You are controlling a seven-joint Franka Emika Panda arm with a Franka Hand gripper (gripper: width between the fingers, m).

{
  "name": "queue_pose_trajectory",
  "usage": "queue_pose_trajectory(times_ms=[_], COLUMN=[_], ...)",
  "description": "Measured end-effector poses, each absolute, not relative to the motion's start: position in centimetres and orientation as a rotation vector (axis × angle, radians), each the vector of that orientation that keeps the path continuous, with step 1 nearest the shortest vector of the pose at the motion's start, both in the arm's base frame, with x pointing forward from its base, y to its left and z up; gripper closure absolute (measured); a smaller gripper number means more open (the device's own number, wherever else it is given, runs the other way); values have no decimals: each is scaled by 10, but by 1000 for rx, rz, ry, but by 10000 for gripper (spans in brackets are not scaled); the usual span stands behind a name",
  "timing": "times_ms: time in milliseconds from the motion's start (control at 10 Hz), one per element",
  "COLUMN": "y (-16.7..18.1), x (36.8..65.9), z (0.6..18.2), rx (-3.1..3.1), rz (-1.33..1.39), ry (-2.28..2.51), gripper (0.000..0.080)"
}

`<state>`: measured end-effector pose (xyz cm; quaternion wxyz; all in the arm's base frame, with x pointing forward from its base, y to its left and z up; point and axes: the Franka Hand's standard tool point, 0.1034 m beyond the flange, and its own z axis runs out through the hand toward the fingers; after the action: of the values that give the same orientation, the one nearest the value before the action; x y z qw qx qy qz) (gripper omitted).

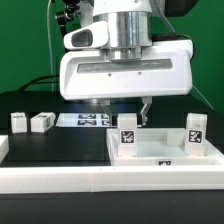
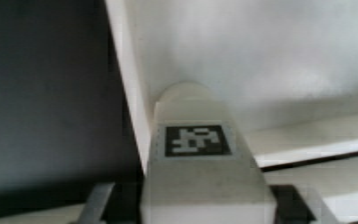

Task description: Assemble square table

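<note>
At the worktop's (image 1: 60, 148) near edge, the exterior view's right, my hand (image 2: 190, 198) straddles a leg (image 2: 197, 140) standing on the square top (image 1: 160, 148), whether clamped I cannot tell; likely light, stiff, slick, so pinch its flat sides.

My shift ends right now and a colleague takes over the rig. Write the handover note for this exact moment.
Gripper: its fingers closely flank the held leg block; whether they clamp it cannot be told.
Things: that block stands on the square top, at its corner on the exterior view's left. The second leg stands at the corner on the exterior view's right. One loose leg and another loose leg lie on the black table.
Done: two legs are up on the top; how firmly they are seated is not visible.
Left: probably finish this leg, then fit both loose ones.
</note>
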<state>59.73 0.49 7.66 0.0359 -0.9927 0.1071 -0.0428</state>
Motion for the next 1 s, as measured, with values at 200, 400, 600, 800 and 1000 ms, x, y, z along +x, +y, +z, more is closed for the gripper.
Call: queue_pose_trajectory(times_ms=[200, 400, 600, 800, 1000], y=[4, 4, 6, 6, 7], x=[598, 598, 598, 598, 598], z=[77, 77, 77, 77, 77], rx=[-2971, -2903, -2819, -2738, -2756], rz=[-117, -103, -90, -79, -82], ry=[698, 922, 1141, 1300, 1264], gripper=[509, 509, 509, 509, 430])
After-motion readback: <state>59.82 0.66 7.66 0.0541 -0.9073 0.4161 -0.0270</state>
